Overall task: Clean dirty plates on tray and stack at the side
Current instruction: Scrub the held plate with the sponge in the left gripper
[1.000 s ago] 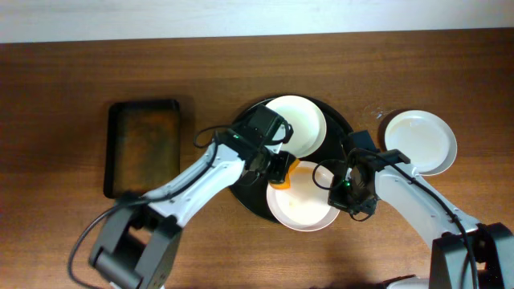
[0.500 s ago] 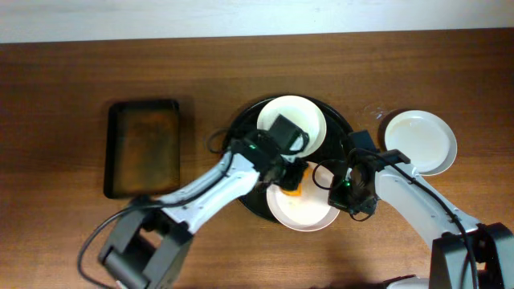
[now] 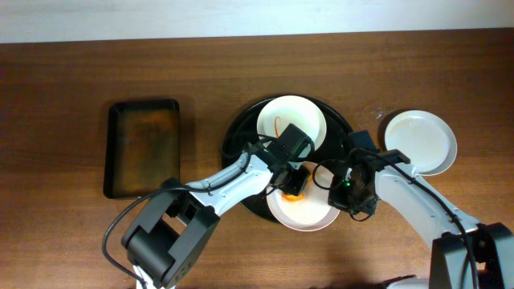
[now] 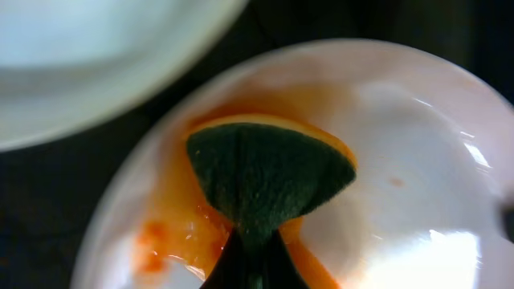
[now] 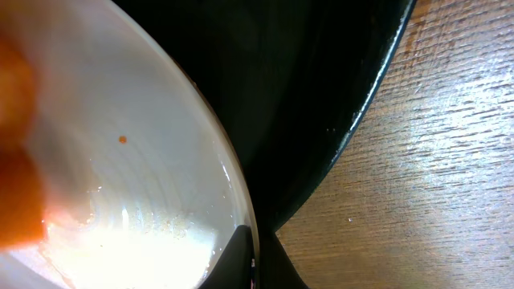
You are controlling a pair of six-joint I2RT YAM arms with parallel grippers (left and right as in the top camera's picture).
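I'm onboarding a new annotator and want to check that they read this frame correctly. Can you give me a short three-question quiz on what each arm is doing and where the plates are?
1. True or false: the left gripper presses a sponge onto the lower plate on the round black tray.
2. What do the right gripper's jaws hold? A) the sponge B) the lower plate's rim C) a cup
3. Fill in: the white plate lying off the tray is on the robot's ____ side.

Key: 1 true; 2 B; 3 right.
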